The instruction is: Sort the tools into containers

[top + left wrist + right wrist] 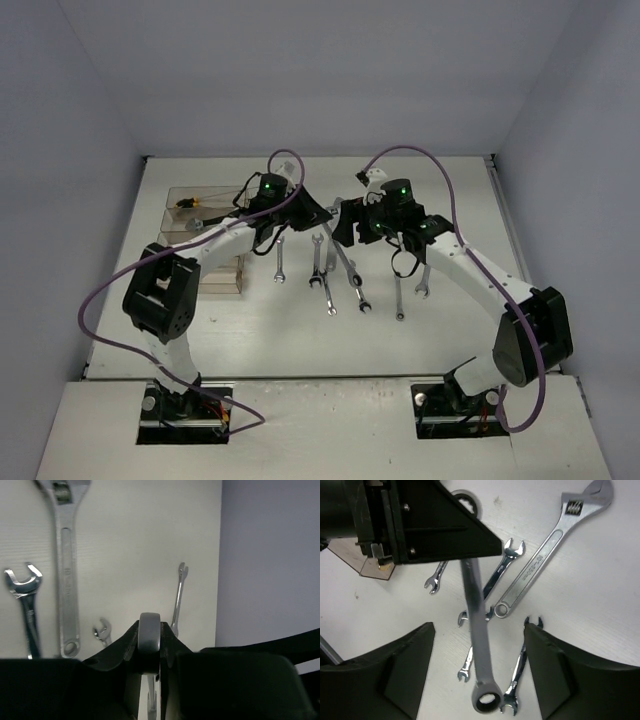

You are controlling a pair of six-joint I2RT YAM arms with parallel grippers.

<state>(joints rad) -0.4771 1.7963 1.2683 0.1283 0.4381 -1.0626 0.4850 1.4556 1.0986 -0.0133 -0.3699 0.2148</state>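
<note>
A long grey ring-end wrench (479, 625) hangs above the table, with my left gripper (150, 640) shut on its upper part. In the left wrist view its rounded end (149, 635) pokes out between the black fingers (172, 647). My right gripper (479, 629) stands open around the wrench's lower shaft, both fingers (415, 650) well clear of it. In the top view the two grippers, left (318, 212) and right (345, 228), meet over the back middle of the table. The clear containers (195, 225) sit at the left, with a yellow-black handled tool (190, 203) inside.
Several silver wrenches lie on the white table under the grippers: an adjustable wrench (545, 555), small open-end wrenches (280, 262) (317, 262) and thin ones (398, 295) (422, 280). A container corner (370, 562) shows beside the left gripper. Grey walls enclose the table.
</note>
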